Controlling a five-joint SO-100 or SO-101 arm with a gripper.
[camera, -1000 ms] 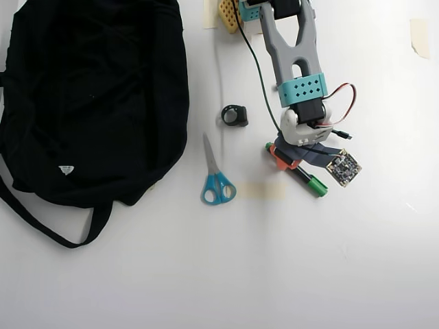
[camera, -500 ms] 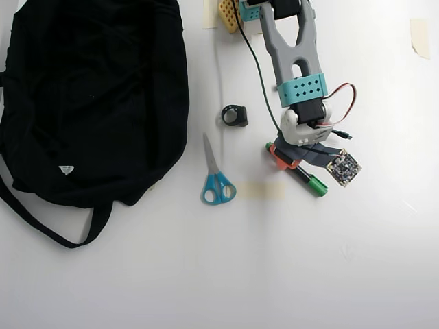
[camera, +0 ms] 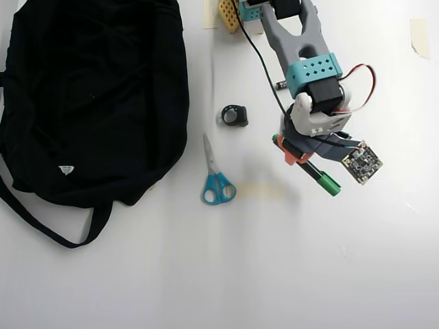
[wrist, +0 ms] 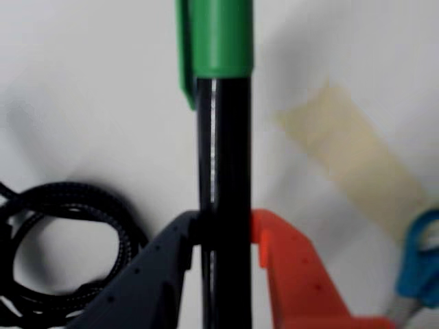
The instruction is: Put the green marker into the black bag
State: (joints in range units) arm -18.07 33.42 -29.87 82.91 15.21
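The green marker (wrist: 224, 178), a black barrel with a bright green cap, stands vertical in the wrist view. My gripper (wrist: 226, 233) is shut on its barrel, grey finger (wrist: 171, 253) on the left, orange finger (wrist: 288, 260) on the right. In the overhead view the gripper (camera: 296, 152) holds the marker (camera: 322, 178) right of centre, green cap pointing down-right; the height above the table is unclear. The black bag (camera: 89, 96) lies at the far left, well apart from the gripper, with its strap (camera: 48, 223) looping below it.
Blue-handled scissors (camera: 216, 181) lie between bag and gripper, and show at the wrist view's right edge (wrist: 420, 264). A small black coiled strap (camera: 234, 115) lies above them; a different black coil shows in the wrist view (wrist: 75, 240). A tape patch (wrist: 357, 154) is on the table.
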